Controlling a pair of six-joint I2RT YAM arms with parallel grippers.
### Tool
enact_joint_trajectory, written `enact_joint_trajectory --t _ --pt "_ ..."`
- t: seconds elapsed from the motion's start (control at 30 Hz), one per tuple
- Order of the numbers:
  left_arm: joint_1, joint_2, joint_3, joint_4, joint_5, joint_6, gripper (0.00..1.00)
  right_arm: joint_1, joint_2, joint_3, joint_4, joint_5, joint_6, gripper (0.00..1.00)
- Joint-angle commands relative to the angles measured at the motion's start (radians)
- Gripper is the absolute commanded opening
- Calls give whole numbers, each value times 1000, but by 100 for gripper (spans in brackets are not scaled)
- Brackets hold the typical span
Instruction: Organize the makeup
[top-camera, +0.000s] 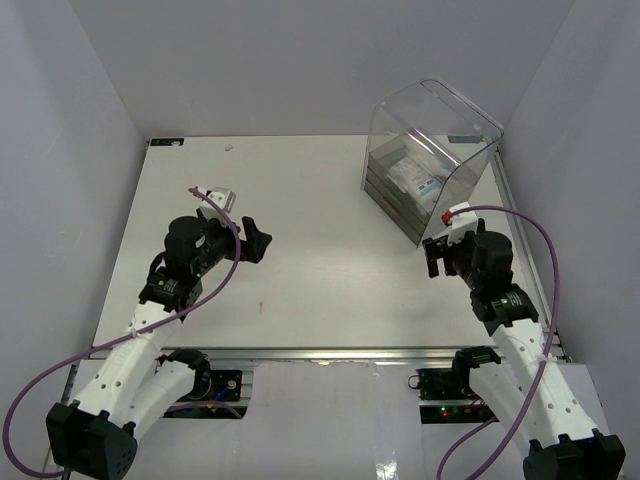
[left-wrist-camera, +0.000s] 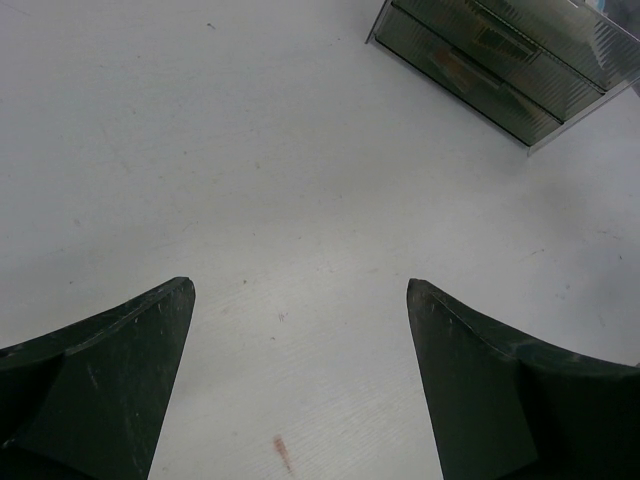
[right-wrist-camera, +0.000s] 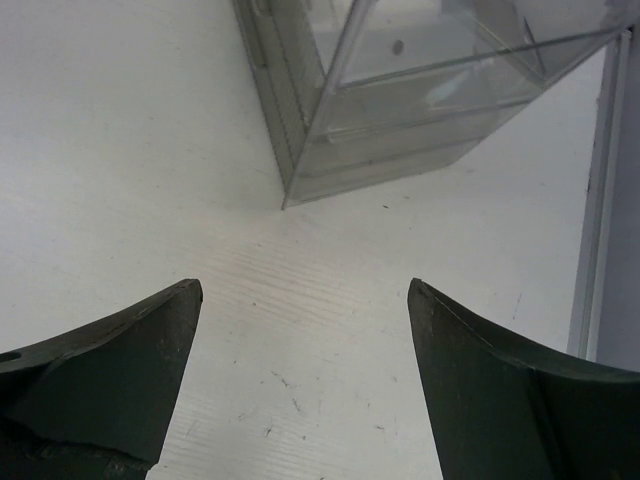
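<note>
Of the makeup, a white packet with blue print (top-camera: 416, 178) lies in the top compartment of the clear acrylic drawer box (top-camera: 425, 155) at the back right. Faint shapes show through the box's ribbed drawer fronts (left-wrist-camera: 490, 70), too blurred to name. No other makeup shows on the table. My left gripper (top-camera: 258, 240) hovers open over bare table left of centre, with nothing between its fingers (left-wrist-camera: 300, 290). My right gripper (top-camera: 437, 255) stands open just in front of the box's near corner (right-wrist-camera: 290, 195), also holding nothing (right-wrist-camera: 305, 290).
The white table (top-camera: 330, 220) is ringed by grey walls. A metal rail (right-wrist-camera: 598, 200) runs along its right edge beside the box. A small red smear (left-wrist-camera: 283, 452) marks the surface below the left gripper.
</note>
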Motion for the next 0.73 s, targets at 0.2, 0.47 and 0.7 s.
enact_joint_trajectory --t 0.2,0.47,0.7 --pt "4 -70 -17 15 29 7 98 -3 0 -12 113 219 87 90" --pt "6 -95 -14 10 38 3 98 -6 -4 -21 124 272 109 90" --pt "5 -98 -15 9 39 1 98 -8 -13 -27 145 324 140 90"
